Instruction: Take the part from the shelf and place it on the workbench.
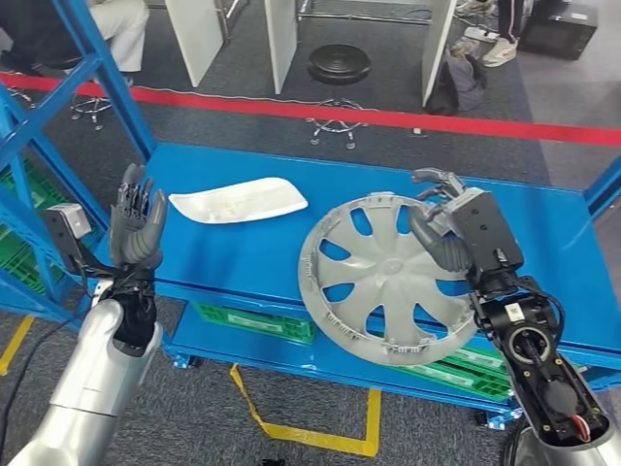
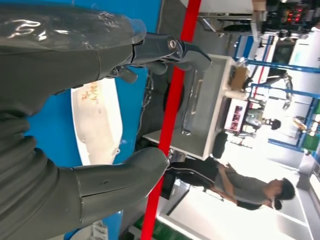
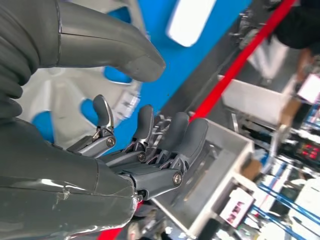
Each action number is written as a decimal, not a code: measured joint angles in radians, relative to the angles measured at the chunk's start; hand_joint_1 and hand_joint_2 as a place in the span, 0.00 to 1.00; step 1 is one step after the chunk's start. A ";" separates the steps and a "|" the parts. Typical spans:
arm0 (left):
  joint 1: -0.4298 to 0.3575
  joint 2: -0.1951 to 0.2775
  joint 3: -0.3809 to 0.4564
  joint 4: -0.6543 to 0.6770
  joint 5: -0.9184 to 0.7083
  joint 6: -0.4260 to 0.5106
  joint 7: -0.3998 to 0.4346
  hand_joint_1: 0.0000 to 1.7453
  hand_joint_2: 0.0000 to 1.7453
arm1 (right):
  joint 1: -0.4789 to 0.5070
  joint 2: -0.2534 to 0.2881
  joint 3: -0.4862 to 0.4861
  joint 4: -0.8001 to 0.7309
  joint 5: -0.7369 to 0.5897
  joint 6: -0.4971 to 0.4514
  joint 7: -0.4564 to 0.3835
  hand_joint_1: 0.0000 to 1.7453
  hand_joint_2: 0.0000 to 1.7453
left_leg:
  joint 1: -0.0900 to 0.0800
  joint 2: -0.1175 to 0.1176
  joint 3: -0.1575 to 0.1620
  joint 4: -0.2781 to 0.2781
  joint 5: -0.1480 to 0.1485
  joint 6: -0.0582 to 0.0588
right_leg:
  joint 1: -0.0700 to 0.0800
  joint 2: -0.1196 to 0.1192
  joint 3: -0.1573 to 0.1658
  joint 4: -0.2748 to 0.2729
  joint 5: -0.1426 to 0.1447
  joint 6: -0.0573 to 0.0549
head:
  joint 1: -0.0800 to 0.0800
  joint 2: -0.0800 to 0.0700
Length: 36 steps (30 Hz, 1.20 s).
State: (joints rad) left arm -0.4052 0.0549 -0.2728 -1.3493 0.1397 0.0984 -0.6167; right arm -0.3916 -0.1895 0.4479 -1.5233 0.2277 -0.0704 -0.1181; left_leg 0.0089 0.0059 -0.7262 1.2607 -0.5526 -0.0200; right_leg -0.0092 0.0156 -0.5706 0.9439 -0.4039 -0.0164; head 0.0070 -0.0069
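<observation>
A silver hubcap (image 1: pixel 380 277) lies flat on the blue bench top (image 1: pixel 242 257), its near rim hanging over the front edge. My right hand (image 1: pixel 446 218) hovers at the hubcap's right rim with the thumb over the spokes and the fingers spread above; nothing sits between them. The right wrist view shows the same hand (image 3: pixel 113 150) with the hubcap (image 3: pixel 56 95) behind the thumb. A long white curved part (image 1: pixel 238 201) lies further left on the blue top. My left hand (image 1: pixel 136 228) is raised at the bench's left end, fingers up and apart, empty; the white part (image 2: pixel 96 120) lies beyond it.
Blue frame struts (image 1: pixel 103 58) slant up at the left. Green crates (image 1: pixel 252 320) sit on the lower level under the bench. A red barrier tape (image 1: pixel 366 115) runs behind it, with white panels and a black disc beyond. A person (image 2: pixel 245 185) sits in the background.
</observation>
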 joint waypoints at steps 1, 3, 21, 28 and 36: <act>0.001 0.000 0.000 0.000 -0.001 0.000 0.001 0.00 1.00 | 0.001 0.001 0.005 0.005 0.004 0.004 0.006 1.00 1.00 | 0.002 0.000 -0.001 -0.012 0.019 -0.001 | -0.001 0.007 0.000 0.001 0.000 0.001 | -0.005 0.000; 0.000 0.001 0.000 0.000 -0.002 0.000 0.003 0.00 1.00 | 0.002 0.001 0.014 0.016 0.010 0.010 0.013 1.00 1.00 | 0.007 -0.002 0.051 -0.137 0.093 -0.003 | -0.005 0.018 0.000 0.006 -0.004 0.007 | -0.013 0.000; -0.003 0.000 0.000 0.000 -0.007 -0.010 0.009 0.00 1.00 | -0.041 0.001 0.069 0.156 0.055 0.176 0.117 1.00 1.00 | 0.003 -0.018 0.116 -0.287 0.140 0.019 | -0.003 0.025 0.002 0.003 -0.015 0.031 | 0.024 0.000; -0.019 -0.003 0.000 0.005 -0.006 -0.010 0.010 0.00 1.00 | -0.066 0.002 0.130 0.329 0.062 0.271 0.120 1.00 1.00 | 0.003 -0.018 0.117 -0.289 0.140 0.019 | -0.003 0.024 0.002 0.004 -0.016 0.038 | 0.021 0.000; -0.018 -0.004 0.000 0.009 -0.003 0.016 0.012 0.00 1.00 | -0.135 0.001 0.166 0.506 0.090 0.231 0.102 1.00 1.00 | 0.003 -0.017 0.120 -0.292 0.140 0.019 | -0.002 0.025 0.001 0.005 -0.016 0.037 | 0.016 0.000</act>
State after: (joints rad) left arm -0.4230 0.0511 -0.2728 -1.3403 0.1364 0.1141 -0.6051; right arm -0.5265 -0.1883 0.6138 -1.0170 0.3180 0.1605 -0.0157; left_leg 0.0123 -0.0110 -0.6057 0.9686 -0.4125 -0.0005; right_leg -0.0117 0.0406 -0.5693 0.9484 -0.4198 0.0211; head 0.0234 -0.0069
